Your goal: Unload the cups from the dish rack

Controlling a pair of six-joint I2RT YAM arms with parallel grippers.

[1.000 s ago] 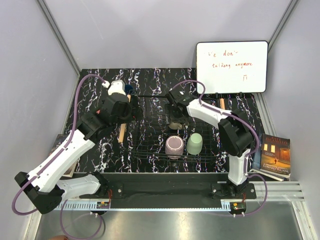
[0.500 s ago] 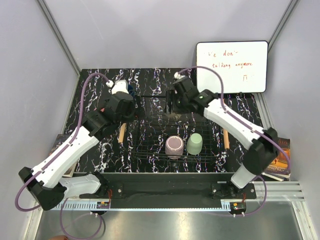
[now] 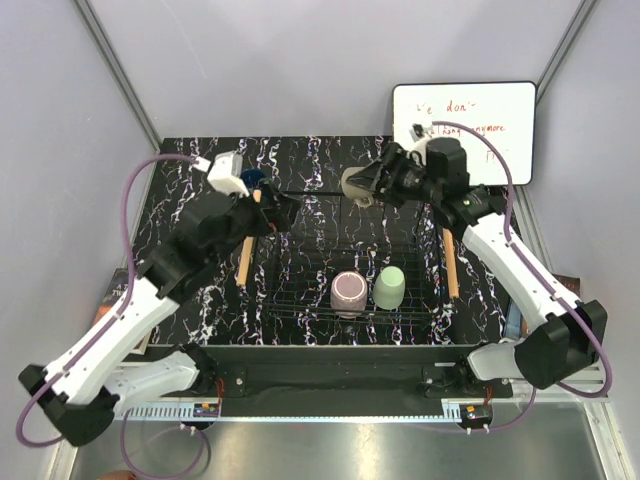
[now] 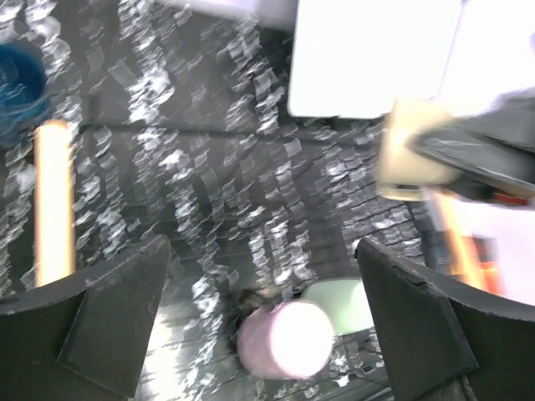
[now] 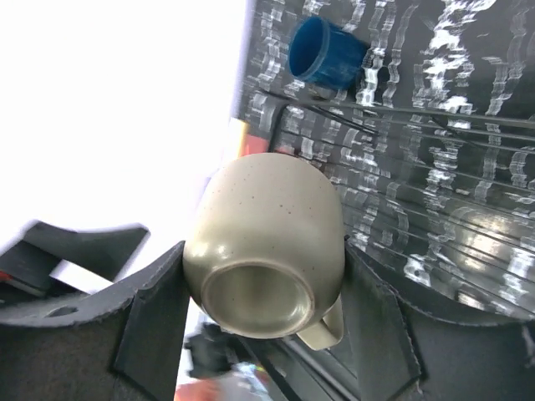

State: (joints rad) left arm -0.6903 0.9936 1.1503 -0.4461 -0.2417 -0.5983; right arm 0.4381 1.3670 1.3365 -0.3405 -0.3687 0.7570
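Right arm (image 3: 500,250) outstretched, right gripper (image 3: 368,184) aloft, tight around the beige cup (image 5: 267,242); left gripper (image 4: 261,276) apart near the dish rack (image 3: 300,312).

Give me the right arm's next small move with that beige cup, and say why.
Probably hold the beige cup up toward the left gripper, so that it can take the cup, before opening. The right gripper is shut on it in the air by the rack's far end, so it is out but not yet set down.

The top view is bright, evenly lit and sharp. Motion blur smears the left wrist view. The right wrist view blows out white at left; its beige cup (image 5: 266,234) is crisp.
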